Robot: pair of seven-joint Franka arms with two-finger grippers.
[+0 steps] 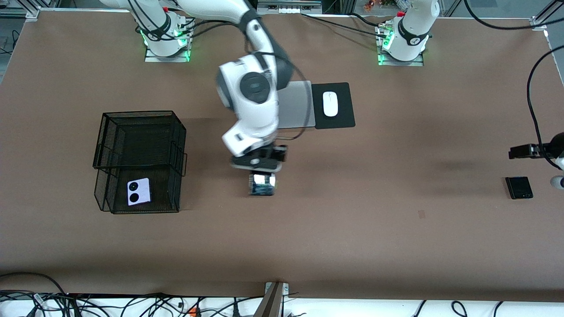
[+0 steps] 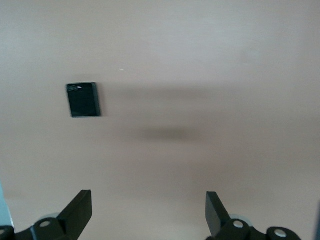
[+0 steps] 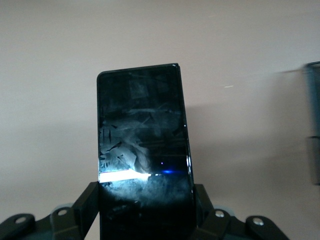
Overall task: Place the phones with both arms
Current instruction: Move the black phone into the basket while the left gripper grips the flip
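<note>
Front view: we see right gripper over bare tabletop, jaws clamped on long black phone; mesh basket, lilac phone inside, lies toward right arm's end.

Left wrist view: left gripper jaws spread, empty; small black phone flat, off-centre from them.

Right wrist view: slab's long axis points straight out from jaws.
</note>
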